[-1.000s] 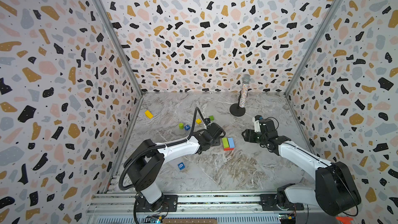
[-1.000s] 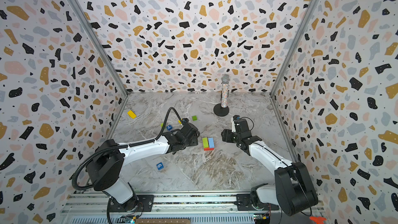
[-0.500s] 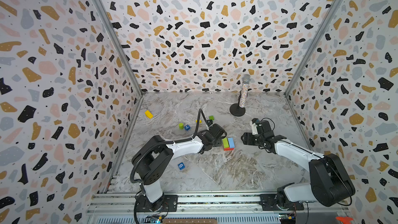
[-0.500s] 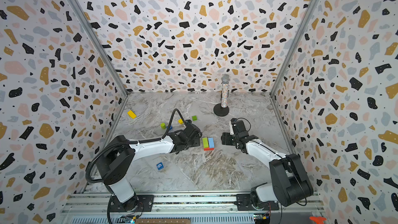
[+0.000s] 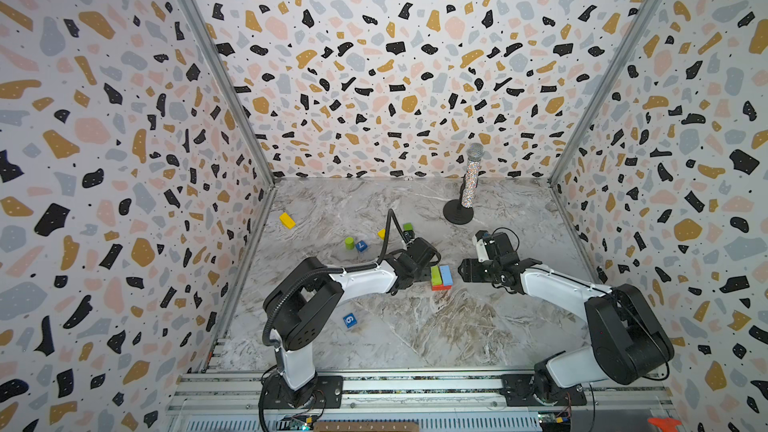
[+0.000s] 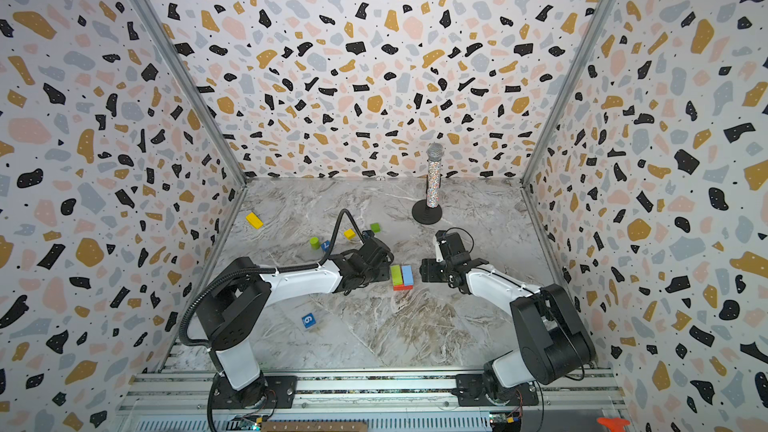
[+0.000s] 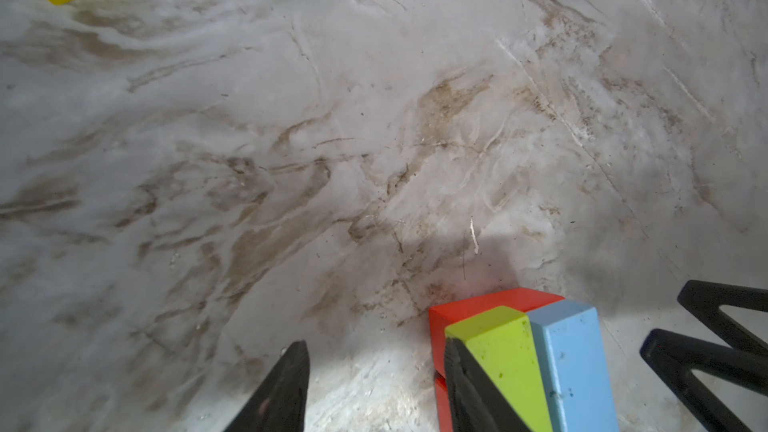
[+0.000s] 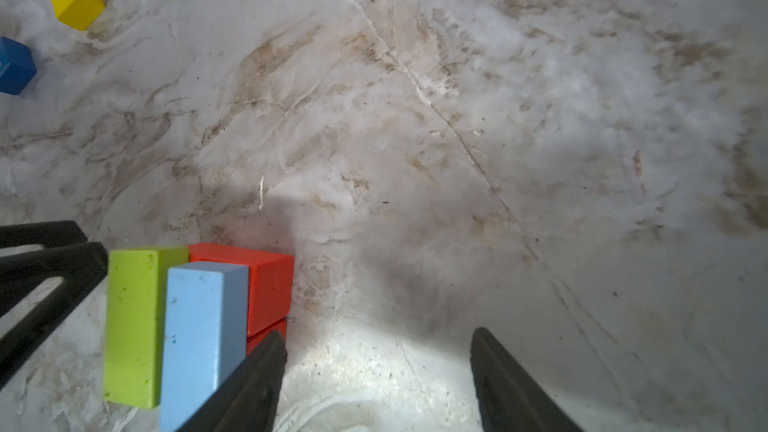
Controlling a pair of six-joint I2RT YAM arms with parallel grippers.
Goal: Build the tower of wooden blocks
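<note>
Marble tabletop: grey-brown veined, and it carries everything below.

Left arm and right arm: both reach low toward the middle and flank the tower from either side.

Left gripper: jaws spread, only bare marble between them. One finger sits at the green brick's side; I cannot tell whether it touches.

Right gripper: jaws spread wide, nothing between them. One finger sits by the light blue brick; contact is unclear.

Tower: at mid-table, between the two grippers. It is two layers high. The bottom layer is red, with a seam across its side. On top lie a lime green brick and a light blue brick, flat, long sides touching, ends roughly flush. The paint is matte, and the green is lightly speckled.

Loose wood blocks, all left of the tower or behind it:
- yellow brick, near the left wall
- lime cylinder, upright, just beside a dark blue cube marked 7
- yellow cube and green cube, behind the left wrist
- dark blue numbered cube, alone toward the front
</note>
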